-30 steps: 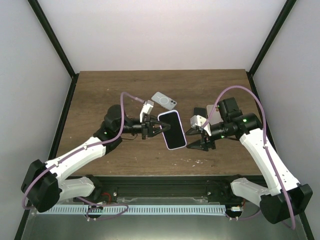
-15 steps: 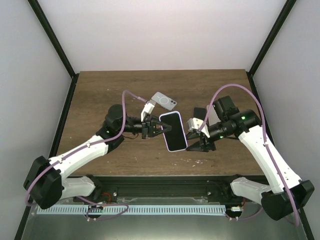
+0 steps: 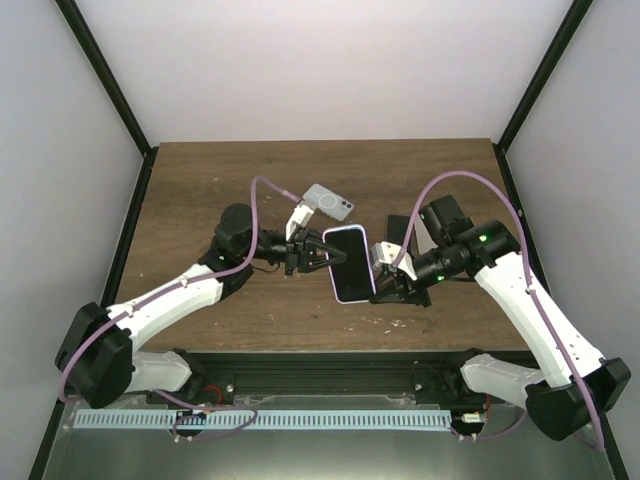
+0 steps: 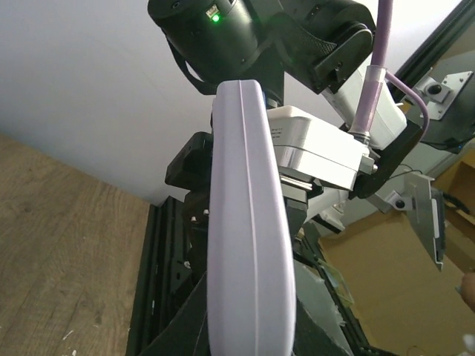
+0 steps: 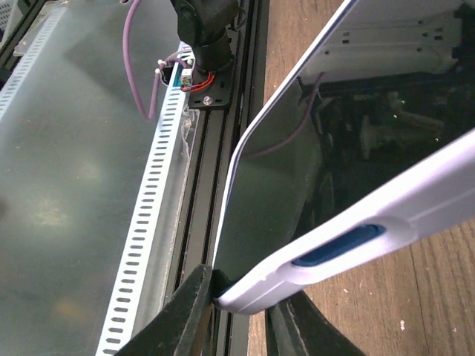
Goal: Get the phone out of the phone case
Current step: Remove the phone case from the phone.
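Now I am clamping the phone [image 3: 348, 262] edgewise in my left pincer [image 3: 322, 255], bracing it mid-frame while my right pincer [image 3: 385, 283] is pinching the case [image 5: 415, 200] corner for peeling.

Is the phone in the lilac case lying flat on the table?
No, the phone is held off the table, pinched between the left pincer and the right pincer.
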`<control>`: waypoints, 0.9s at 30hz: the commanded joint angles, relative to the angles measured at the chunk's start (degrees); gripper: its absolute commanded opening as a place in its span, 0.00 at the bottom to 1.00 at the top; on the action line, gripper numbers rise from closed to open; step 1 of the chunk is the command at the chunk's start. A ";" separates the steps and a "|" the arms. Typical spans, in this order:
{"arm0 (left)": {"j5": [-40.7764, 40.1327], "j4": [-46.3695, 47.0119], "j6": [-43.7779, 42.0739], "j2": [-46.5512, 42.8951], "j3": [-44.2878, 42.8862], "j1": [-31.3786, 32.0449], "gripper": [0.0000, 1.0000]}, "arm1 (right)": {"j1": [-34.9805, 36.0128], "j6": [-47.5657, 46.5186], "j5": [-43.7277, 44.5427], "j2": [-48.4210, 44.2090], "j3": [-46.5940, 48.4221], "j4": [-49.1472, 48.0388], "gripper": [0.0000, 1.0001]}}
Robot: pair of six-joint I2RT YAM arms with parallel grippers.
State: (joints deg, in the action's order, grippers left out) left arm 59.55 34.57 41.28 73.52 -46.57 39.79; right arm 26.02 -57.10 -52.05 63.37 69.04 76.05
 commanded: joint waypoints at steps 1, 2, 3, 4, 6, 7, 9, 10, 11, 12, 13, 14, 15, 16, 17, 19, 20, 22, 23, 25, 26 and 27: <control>5.15 5.03 5.00 1.79 -2.39 0.19 0.00 | 0.69 -2.17 1.90 -1.15 2.07 -3.68 0.15; 5.67 5.96 5.98 2.02 -2.43 0.13 0.00 | 0.82 -2.67 2.40 -1.21 2.33 -3.93 0.15; 6.27 6.41 6.55 2.25 -2.58 0.18 0.00 | 0.91 -3.36 2.93 -1.31 2.56 -4.43 0.15; 6.74 6.27 6.88 2.39 -2.78 0.18 0.00 | 0.96 -3.85 3.57 -1.37 2.59 -4.98 0.15; 7.45 4.06 6.87 2.78 -3.74 0.20 0.00 | 1.11 -4.95 5.06 -1.32 2.64 -5.91 0.14; 8.03 2.45 6.42 3.06 -4.49 0.27 0.00 | 1.28 -5.40 5.90 -1.20 2.71 -6.18 0.14; 8.65 -0.60 5.55 3.05 -5.68 0.52 0.00 | 1.53 -6.60 6.74 -1.10 3.08 -6.47 0.15; 8.72 -1.69 5.03 2.96 -5.99 0.59 0.00 | 1.71 -7.41 7.11 -1.14 3.19 -6.59 0.16; 8.93 -2.91 4.59 2.95 -6.28 0.64 0.00 | 1.89 -8.03 7.69 -1.33 3.22 -6.94 0.17; 9.18 -3.97 4.27 2.95 -6.52 0.64 0.00 | 2.12 -8.43 8.32 -1.41 3.15 -7.39 0.17; 9.45 -4.70 3.97 2.99 -6.75 0.69 0.00 | 2.29 -8.72 8.89 -1.49 3.13 -7.89 0.17; 9.40 -5.25 3.97 3.03 -6.74 0.73 0.00 | 2.36 -8.95 9.24 -1.52 3.23 -8.26 0.17; 9.51 -5.58 4.15 3.04 -6.82 0.78 0.00 | 2.37 -9.06 9.42 -1.53 3.28 -8.49 0.17; 9.60 -5.66 4.45 3.04 -6.74 0.92 0.00 | 2.38 -9.14 9.50 -1.55 3.30 -8.80 0.17; 9.68 -5.71 4.75 3.04 -6.78 1.09 0.00 | 2.40 -9.17 9.59 -1.65 3.19 -9.11 0.17; 10.14 -5.71 5.06 2.91 -6.78 1.57 0.00 | 2.41 -9.31 10.04 -2.12 2.47 -10.21 0.17; 10.39 -5.77 5.04 2.87 -6.83 1.85 0.00 | 2.45 -9.42 10.43 -2.54 1.79 -11.00 0.17; 10.79 -6.10 5.30 3.11 -7.14 2.13 0.00 | 2.43 -9.52 11.34 -3.23 0.51 -12.69 0.17; 10.96 -6.37 5.41 3.22 -7.29 2.15 0.00 | 2.45 -9.59 11.76 -3.44 0.08 -13.36 0.17; 11.35 -6.78 5.60 3.70 -7.79 2.39 0.00 | 2.46 -9.61 12.91 -3.81 -0.70 -14.56 0.17; 11.44 -7.04 5.64 3.80 -7.95 2.45 0.00 | 2.43 -9.53 13.28 -3.97 -1.00 -15.06 0.17; 11.57 -7.25 5.52 3.87 -8.01 2.66 0.00 | 2.45 -9.52 14.14 -4.15 -1.39 -15.51 0.17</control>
State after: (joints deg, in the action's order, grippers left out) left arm 65.87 30.30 39.83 76.88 -52.18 39.83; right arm 28.27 -61.08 -46.63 60.05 68.29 73.08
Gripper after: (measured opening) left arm 0.117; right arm 0.173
